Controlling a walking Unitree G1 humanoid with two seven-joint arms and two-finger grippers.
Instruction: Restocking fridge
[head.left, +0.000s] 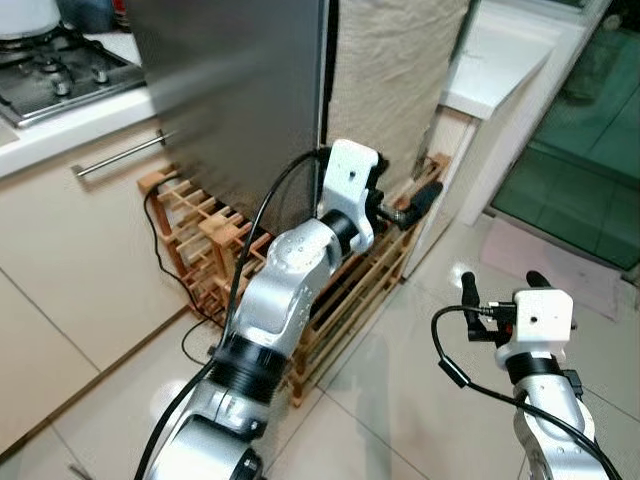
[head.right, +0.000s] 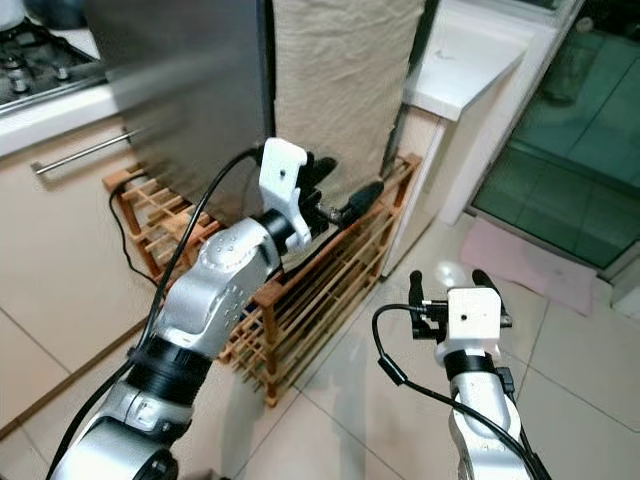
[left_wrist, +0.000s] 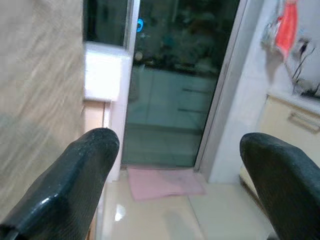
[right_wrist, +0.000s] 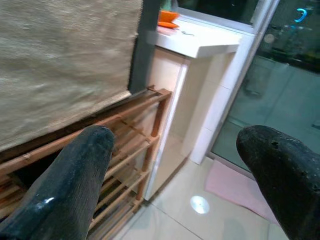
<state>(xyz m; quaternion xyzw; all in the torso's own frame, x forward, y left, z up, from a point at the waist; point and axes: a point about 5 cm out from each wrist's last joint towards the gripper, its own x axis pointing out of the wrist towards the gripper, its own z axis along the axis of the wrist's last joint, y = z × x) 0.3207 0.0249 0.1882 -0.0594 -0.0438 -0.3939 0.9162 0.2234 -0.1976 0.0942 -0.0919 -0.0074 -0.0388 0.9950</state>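
Note:
A stainless steel fridge door (head.left: 240, 90) stands ahead at the left, blurred, with a beige cloth-covered side (head.left: 390, 70) to its right. My left gripper (head.left: 405, 205) is raised in front of the cloth, just right of the steel door's edge and above a wooden rack (head.left: 350, 300). It is open with nothing between its fingers (left_wrist: 75, 175). My right gripper (head.left: 500, 285) hovers low over the floor tiles at the right, open and holding nothing, with its fingers (right_wrist: 75, 175) facing the white counter's end and the glass door.
A counter with a gas hob (head.left: 60, 70) and a drawer handle (head.left: 115, 155) lies at the left. A white counter (head.left: 495, 60) stands right of the fridge, with an orange item (right_wrist: 167, 17) on it. A glass door (head.left: 590, 150) and a pink mat (head.left: 560, 265) are further right. Black cable (head.left: 165, 250) runs by the rack.

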